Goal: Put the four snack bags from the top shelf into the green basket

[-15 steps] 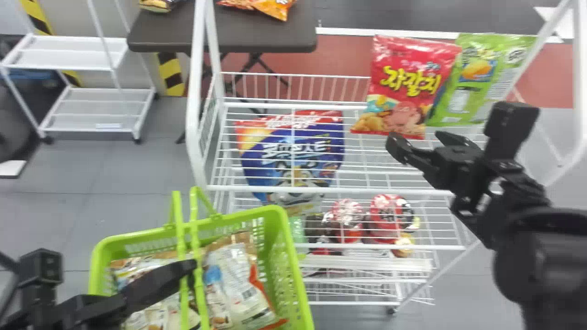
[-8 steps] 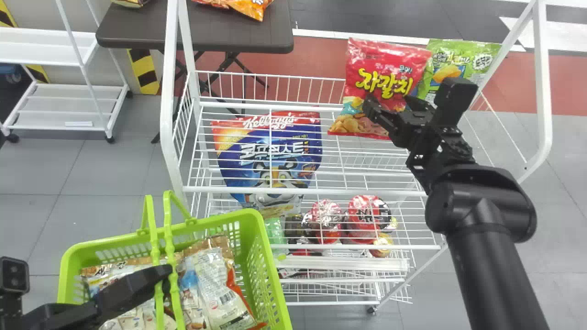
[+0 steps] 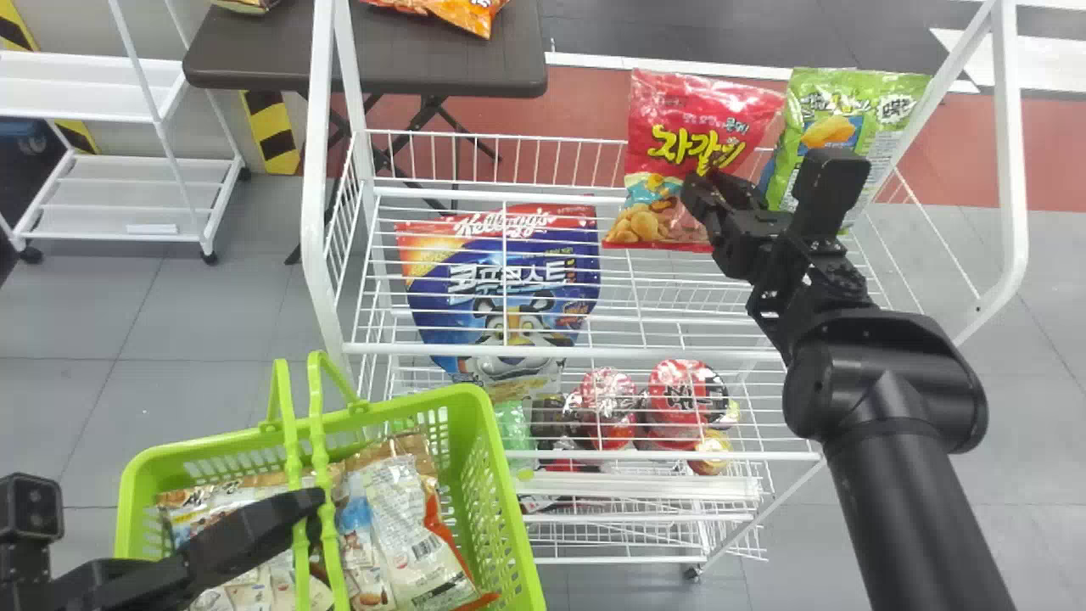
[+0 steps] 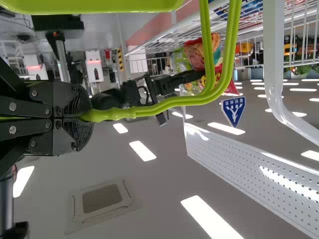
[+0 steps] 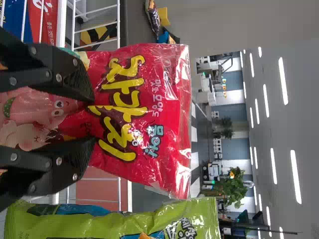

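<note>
One right claw (image 3: 704,182) (fingers apart) was at the red bag (image 3: 666,119); left claw (image 3: 307,502) gripped basket handles (image 4: 164,105).

A shop-like room: snack bags (image 3: 657,174) on a white wire rack (image 3: 551,351).

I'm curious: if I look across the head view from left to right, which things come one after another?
White cart → blue cereal bag → red snack bag → green snack bag.

Left end effector (image 3: 312,502) closed and low, right end effector (image 3: 702,183) raised and partly open
</note>
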Action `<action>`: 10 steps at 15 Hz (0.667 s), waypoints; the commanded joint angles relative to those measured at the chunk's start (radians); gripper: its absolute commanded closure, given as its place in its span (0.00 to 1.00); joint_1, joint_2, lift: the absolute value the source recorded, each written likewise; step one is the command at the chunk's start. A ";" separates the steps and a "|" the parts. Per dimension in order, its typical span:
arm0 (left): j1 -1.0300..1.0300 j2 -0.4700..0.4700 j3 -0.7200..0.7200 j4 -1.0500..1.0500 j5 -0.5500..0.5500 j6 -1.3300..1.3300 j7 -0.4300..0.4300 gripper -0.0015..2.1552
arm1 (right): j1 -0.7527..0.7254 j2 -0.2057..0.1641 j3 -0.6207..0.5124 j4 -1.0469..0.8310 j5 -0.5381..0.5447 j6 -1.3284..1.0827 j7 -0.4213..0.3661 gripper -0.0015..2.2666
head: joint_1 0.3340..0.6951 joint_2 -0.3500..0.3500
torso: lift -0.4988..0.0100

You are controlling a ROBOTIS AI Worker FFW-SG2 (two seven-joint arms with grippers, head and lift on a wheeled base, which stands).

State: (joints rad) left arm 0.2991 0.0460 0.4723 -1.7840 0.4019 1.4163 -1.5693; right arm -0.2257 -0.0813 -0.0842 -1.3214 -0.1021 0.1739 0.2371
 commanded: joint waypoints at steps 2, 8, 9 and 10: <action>0.000 0.000 0.002 0.000 0.000 0.000 -0.011 1.00 | 0.031 -0.002 -0.006 -0.053 -0.001 0.006 0.010 0.99 | 1.00 0.35 | 0.98; -0.003 0.000 0.003 0.003 0.002 0.000 -0.011 1.00 | 0.284 0.000 0.003 -0.524 -0.116 0.191 0.018 0.99 | 1.00 0.37 | 0.98; -0.005 0.000 0.003 0.003 0.002 0.000 -0.011 1.00 | 0.325 0.000 0.008 -0.605 -0.142 0.240 0.018 0.99 | 1.00 0.39 | 0.98; -0.005 0.000 0.003 0.003 0.002 0.000 -0.011 1.00 | 0.375 0.002 0.015 -0.684 -0.154 0.304 0.018 0.99 | 1.00 0.40 | 0.98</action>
State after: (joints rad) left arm 0.2958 0.0460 0.4756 -1.7811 0.4034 1.4162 -1.5693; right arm 0.0810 -0.0813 -0.0784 -1.8876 -0.2290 0.3935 0.2546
